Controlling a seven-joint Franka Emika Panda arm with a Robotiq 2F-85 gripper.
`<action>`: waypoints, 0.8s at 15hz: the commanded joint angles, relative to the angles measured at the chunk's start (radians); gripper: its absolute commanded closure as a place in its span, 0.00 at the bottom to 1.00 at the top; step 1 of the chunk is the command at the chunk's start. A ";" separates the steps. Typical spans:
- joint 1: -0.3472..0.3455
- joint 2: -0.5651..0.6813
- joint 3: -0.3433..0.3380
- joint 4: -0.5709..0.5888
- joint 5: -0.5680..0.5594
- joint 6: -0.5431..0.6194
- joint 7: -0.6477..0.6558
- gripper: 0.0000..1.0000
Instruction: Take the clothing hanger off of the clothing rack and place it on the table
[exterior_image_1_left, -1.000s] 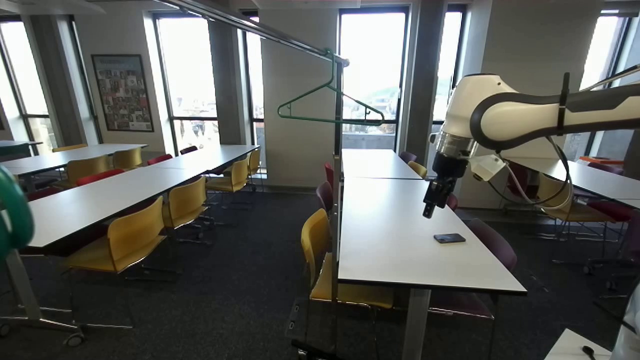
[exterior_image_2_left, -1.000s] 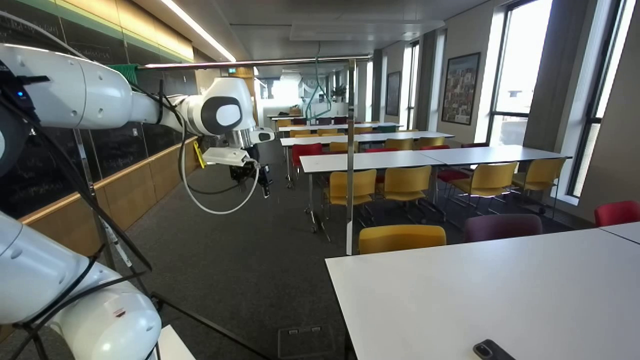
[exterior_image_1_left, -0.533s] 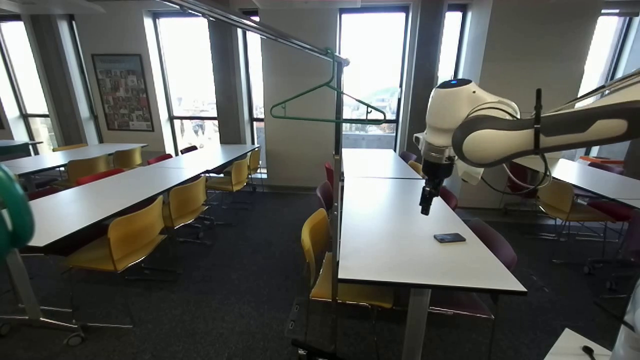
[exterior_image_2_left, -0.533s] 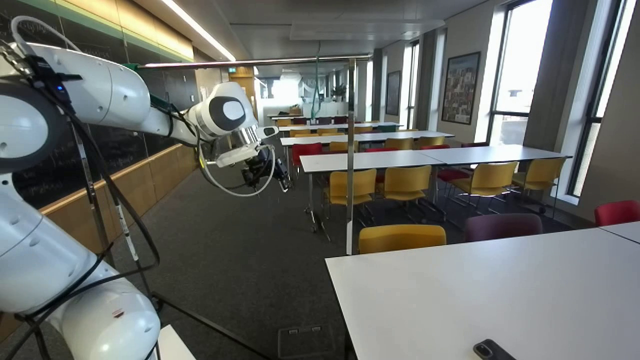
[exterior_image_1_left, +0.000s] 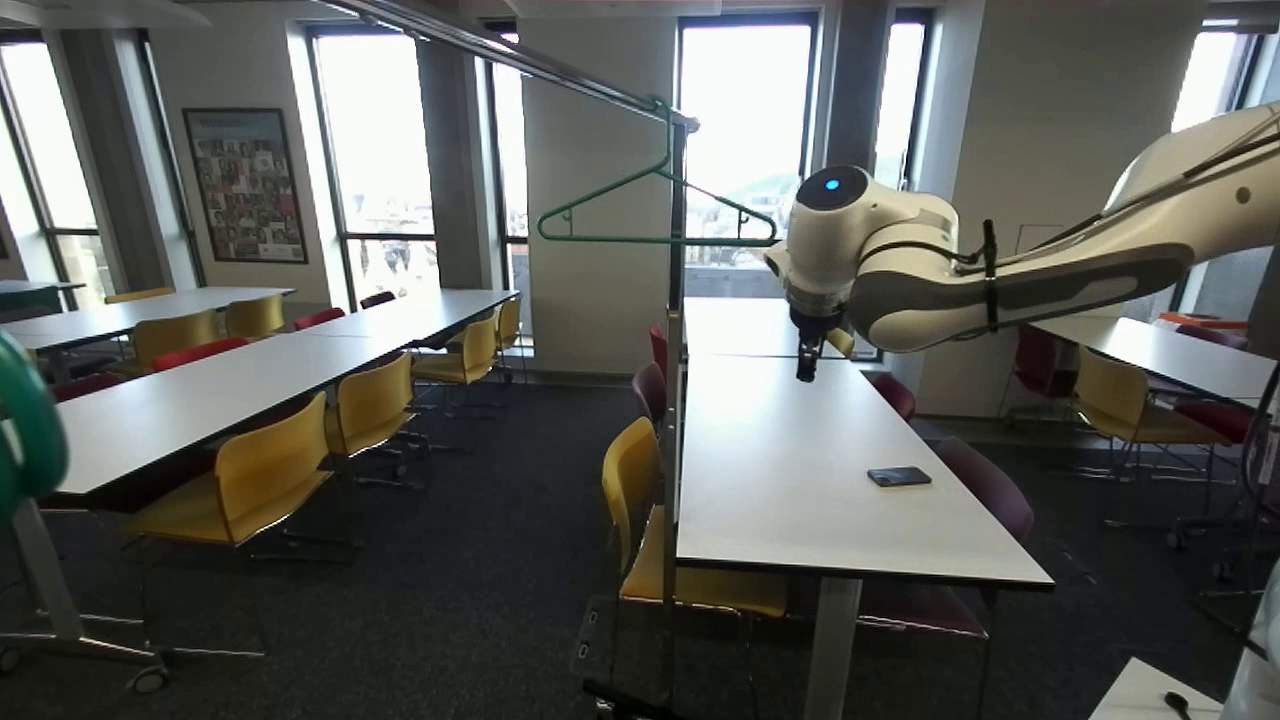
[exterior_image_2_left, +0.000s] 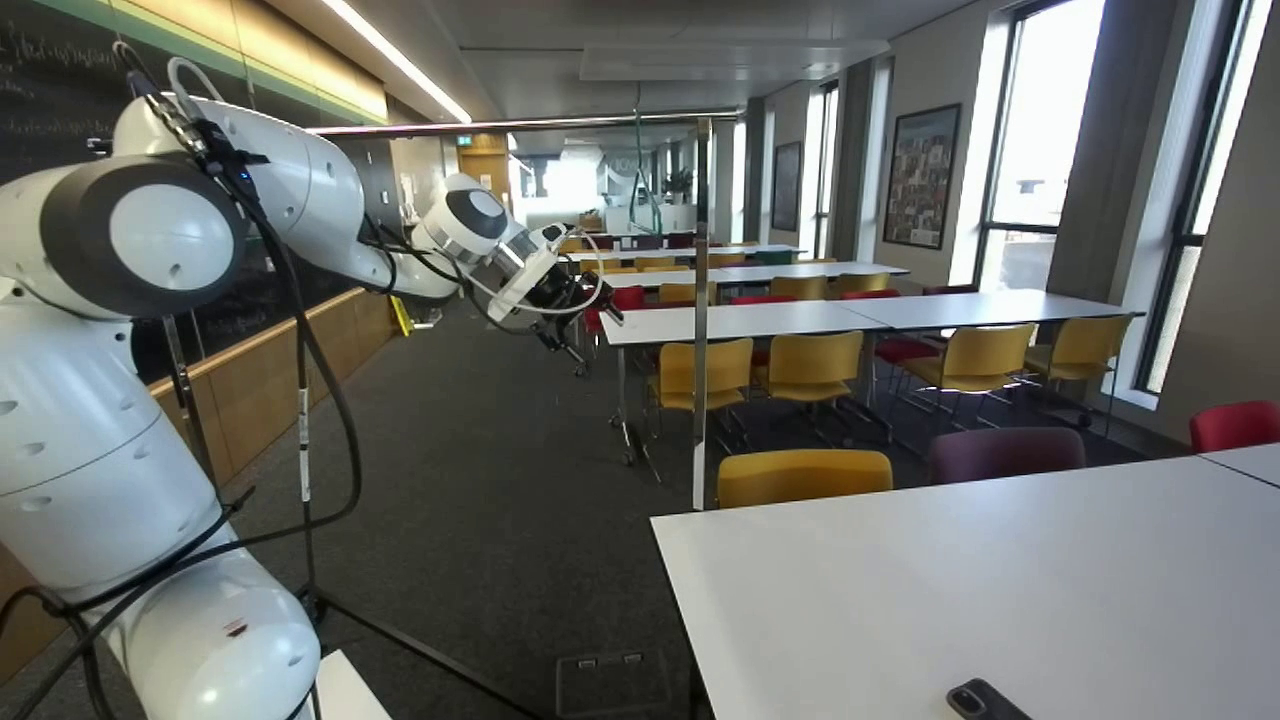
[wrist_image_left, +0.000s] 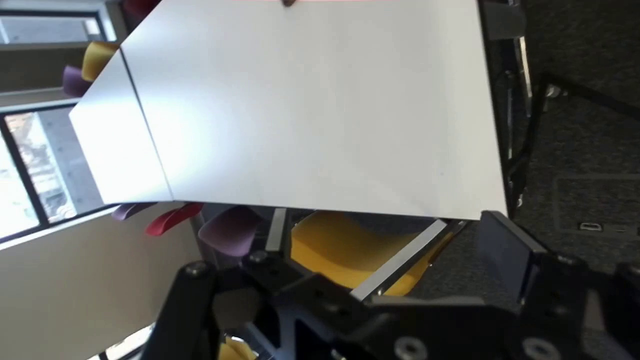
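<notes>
The green clothing hanger (exterior_image_1_left: 620, 239) hangs by its hook from the bar of the clothing rack (exterior_image_1_left: 520, 60), near the bar's end. It also shows in an exterior view (exterior_image_2_left: 637, 150), almost edge-on. My gripper (exterior_image_1_left: 806, 375) points slantwise down, out beside the white table's end, lower than the hanger and to its right. In an exterior view the gripper (exterior_image_2_left: 594, 340) is below and left of the hanger. In the wrist view the gripper's fingers (wrist_image_left: 387, 235) are spread apart with nothing held. The hanger is out of the wrist view; the table (wrist_image_left: 325, 110) fills its middle.
The rack's upright pole (exterior_image_1_left: 677, 330) stands at the table's side. A phone (exterior_image_1_left: 899, 476) lies on the table. Yellow chairs (exterior_image_1_left: 640, 490) and purple chairs (exterior_image_1_left: 985, 490) stand along it. A blurred green thing (exterior_image_1_left: 30, 430) is at the left edge.
The arm has stretched out and the gripper has moved up and toward the hanger, turning its tips. The hanger has turned slightly on the bar. The table and phone have not moved.
</notes>
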 joint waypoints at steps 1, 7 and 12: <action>0.008 0.045 -0.003 0.086 -0.162 0.096 0.041 0.00; 0.017 0.040 -0.010 0.102 -0.132 0.118 0.228 0.00; 0.018 0.033 -0.007 0.105 -0.137 0.131 0.285 0.00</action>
